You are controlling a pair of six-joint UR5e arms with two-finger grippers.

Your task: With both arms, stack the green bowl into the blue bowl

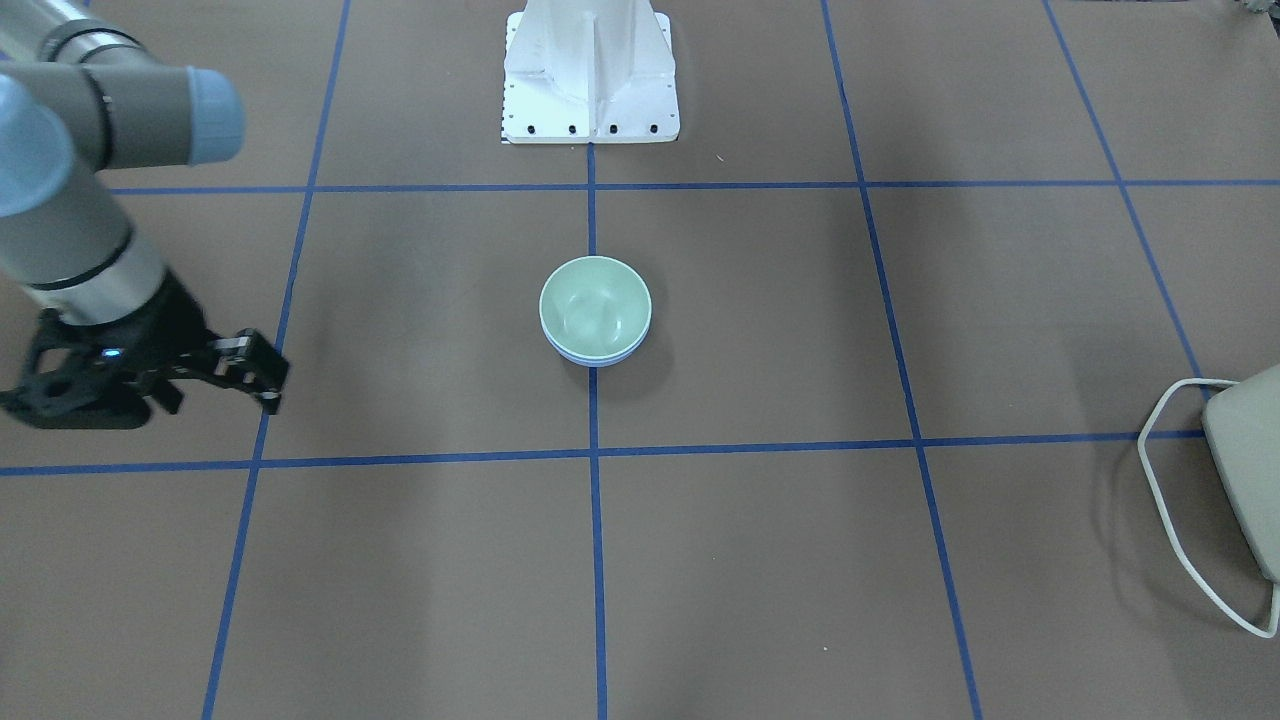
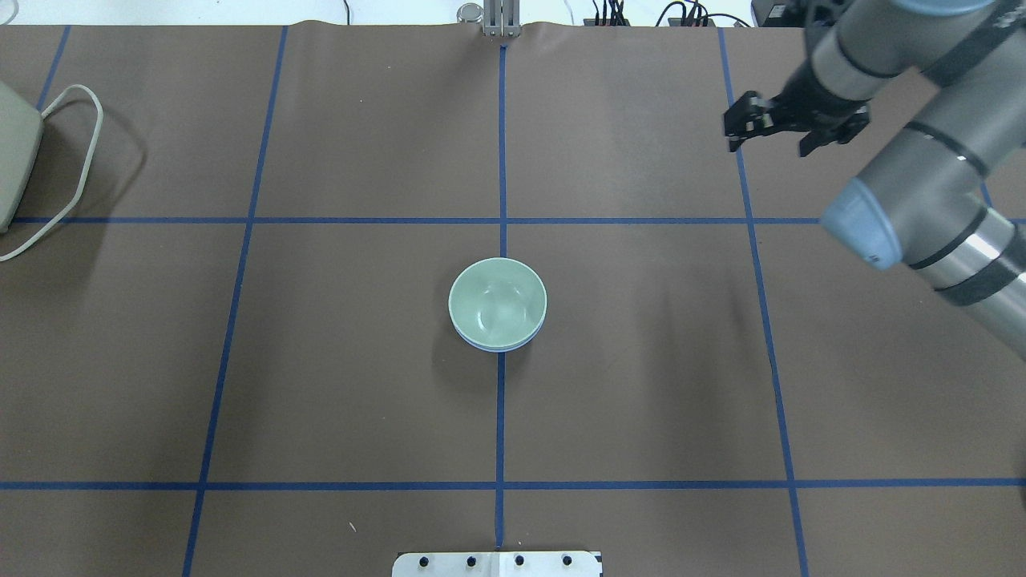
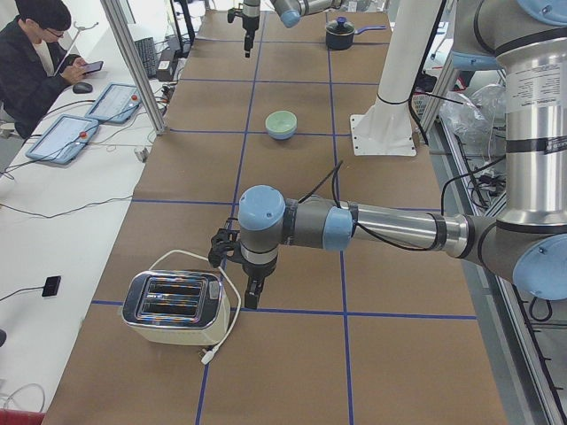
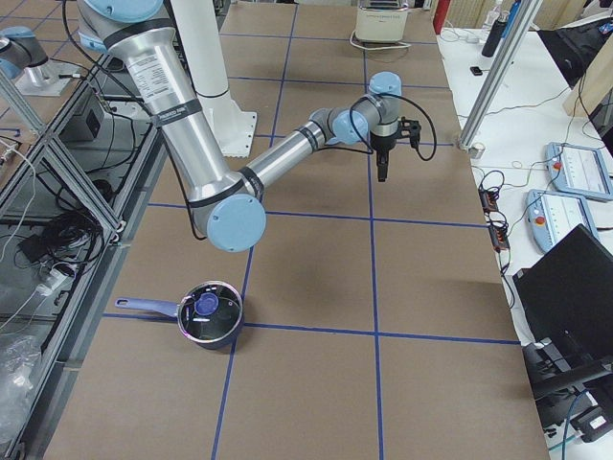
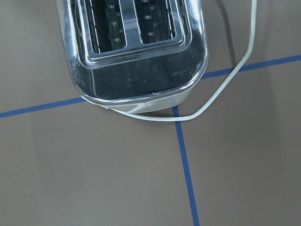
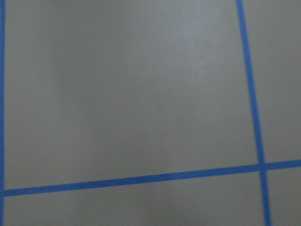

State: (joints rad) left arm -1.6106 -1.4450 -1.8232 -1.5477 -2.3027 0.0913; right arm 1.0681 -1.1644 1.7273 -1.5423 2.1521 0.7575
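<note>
The green bowl (image 1: 595, 303) sits nested inside the blue bowl (image 1: 596, 359) at the middle of the table; only a thin blue rim shows under it. The green bowl (image 2: 497, 300) and the blue bowl's rim (image 2: 498, 347) also show in the overhead view. My right gripper (image 2: 736, 128) hovers far from the bowls over a blue tape line; it is open and empty, and it also shows in the front view (image 1: 268, 385). My left gripper (image 3: 251, 299) hangs beside a toaster, far from the bowls; I cannot tell if it is open or shut.
A chrome toaster (image 3: 173, 305) with a white cord lies at the table's left end and fills the left wrist view (image 5: 136, 52). A dark pot (image 4: 209, 316) stands at the right end. The white pedestal (image 1: 590, 75) stands behind the bowls.
</note>
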